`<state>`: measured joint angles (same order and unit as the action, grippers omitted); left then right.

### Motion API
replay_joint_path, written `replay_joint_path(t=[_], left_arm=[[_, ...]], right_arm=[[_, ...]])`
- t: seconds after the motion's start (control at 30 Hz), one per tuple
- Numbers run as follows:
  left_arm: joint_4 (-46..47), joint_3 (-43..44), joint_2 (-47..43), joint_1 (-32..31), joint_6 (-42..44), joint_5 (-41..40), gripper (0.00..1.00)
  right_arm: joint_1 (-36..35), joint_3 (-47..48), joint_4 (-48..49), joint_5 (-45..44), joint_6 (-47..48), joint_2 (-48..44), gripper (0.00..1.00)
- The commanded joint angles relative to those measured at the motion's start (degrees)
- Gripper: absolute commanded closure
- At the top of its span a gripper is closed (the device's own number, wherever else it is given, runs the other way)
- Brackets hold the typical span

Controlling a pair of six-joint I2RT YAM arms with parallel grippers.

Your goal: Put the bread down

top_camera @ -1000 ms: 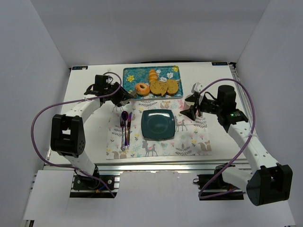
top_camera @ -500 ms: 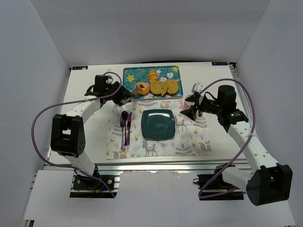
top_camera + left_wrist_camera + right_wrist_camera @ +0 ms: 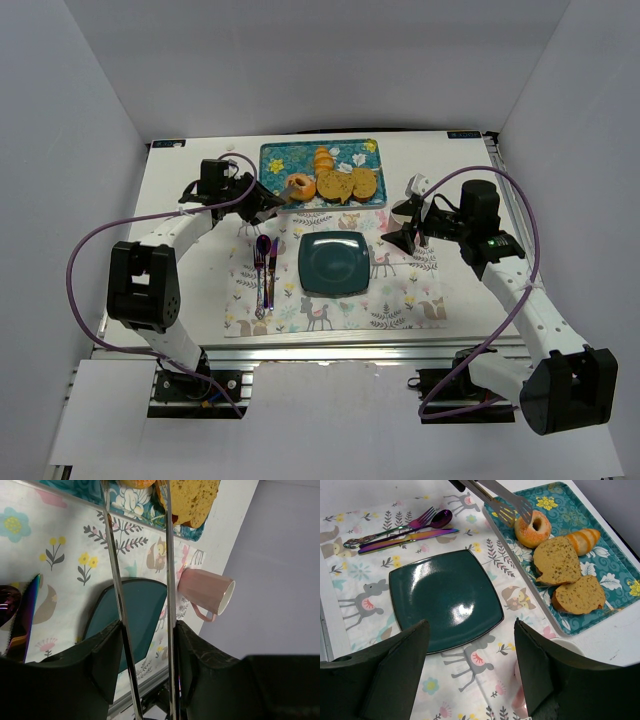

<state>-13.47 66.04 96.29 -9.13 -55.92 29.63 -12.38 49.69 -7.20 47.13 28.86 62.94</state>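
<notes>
I read the left gripper [image 3: 145,632] clamped on metal tongs [image 3: 506,502]. Their tips touch the bagel [image 3: 533,528], which sits on the floral tray [image 3: 570,500] just beside two bread slices [image 3: 557,560]. The right gripper [image 3: 470,625] is spread wide near the pink mug [image 3: 205,590].

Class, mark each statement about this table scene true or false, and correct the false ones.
1. The dark plate is empty. True.
2. The bread lies on the plate. False: it is on the tray, at the tips of the tongs.
3. The left gripper holds the metal tongs. True.
4. The pink mug stands on the tray. False: it is off the tray.
5. The cutlery lies on the plate. False: it lies on the placemat, beside the plate.
</notes>
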Motion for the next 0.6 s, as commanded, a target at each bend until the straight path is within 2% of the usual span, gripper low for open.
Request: replay_joint_path(t=[0.0,0.2,0.57], left_arm=[[-2.0,0.7,-1.4,-0.1,1.6,0.5,0.45],[-3.5,1.5,-0.7,-0.1,2.3,0.0,0.45],[0.6,1.8,1.4,-0.1,0.1,0.7,0.45]], right_arm=[[0.3,-0.4,0.4,1.4,0.1,-0.9,0.27],[0.3,-0.5,0.6,1.5,0.0,-0.8,0.27],[0.4,-0.4,0.7,1.5,0.1,-0.6,0.27]])
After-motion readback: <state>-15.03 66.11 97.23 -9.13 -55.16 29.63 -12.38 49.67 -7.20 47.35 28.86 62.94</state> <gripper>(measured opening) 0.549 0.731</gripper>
